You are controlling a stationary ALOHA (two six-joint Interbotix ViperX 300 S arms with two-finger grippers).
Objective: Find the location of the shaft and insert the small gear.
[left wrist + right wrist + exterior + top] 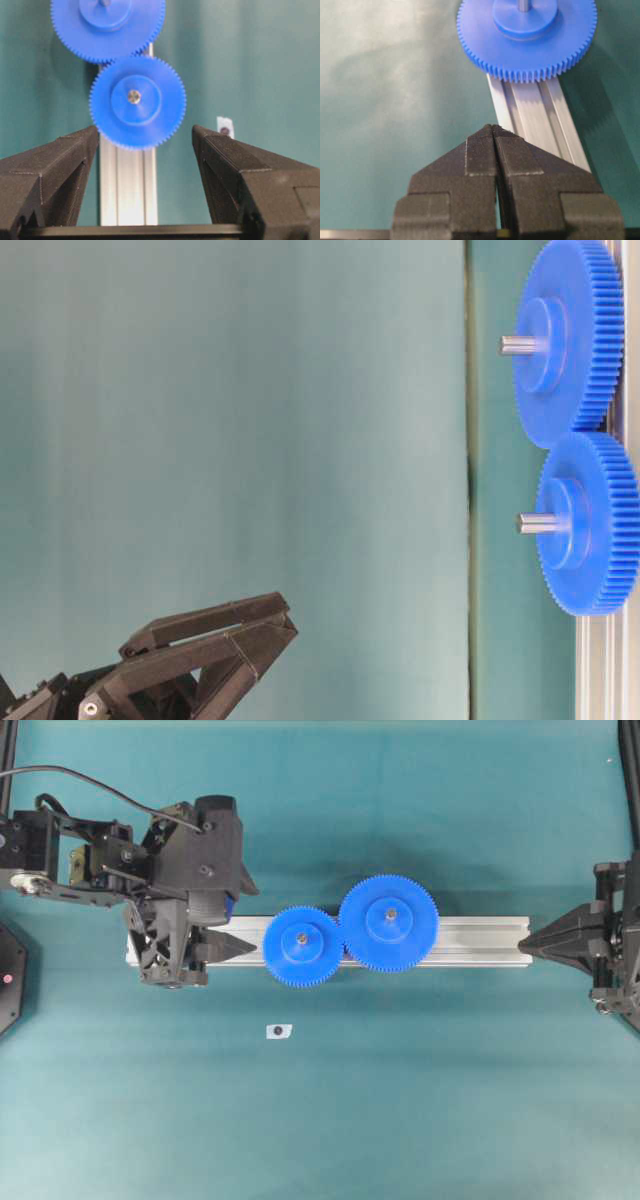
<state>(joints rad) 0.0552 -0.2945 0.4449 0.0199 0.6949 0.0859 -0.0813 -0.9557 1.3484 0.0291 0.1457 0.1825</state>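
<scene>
Left gripper (238, 946) at the left of the overhead frame, over the left end of the ribbed aluminium rail (480, 938), holding nothing; jaws spread wide in the left wrist view, one finger (55, 170) at lower left and the other at lower right, the rail and gear showing between them. Just right of that, small gear (304, 946) seated flat on the rail, left of frame centre, with the grey shaft (302, 936) poking up through its hub; teeth meshed with the large gear (388, 922) right beside it, slightly higher in the frame, on a pin of its own. Below the small gear, on the green table (400, 1100), a tiny white sticker (279, 1031) with a dark dot. Far right of the frame: right gripper (528, 944), tips in the air above the rail's right end, jaws pressed together, nothing between them.
</scene>
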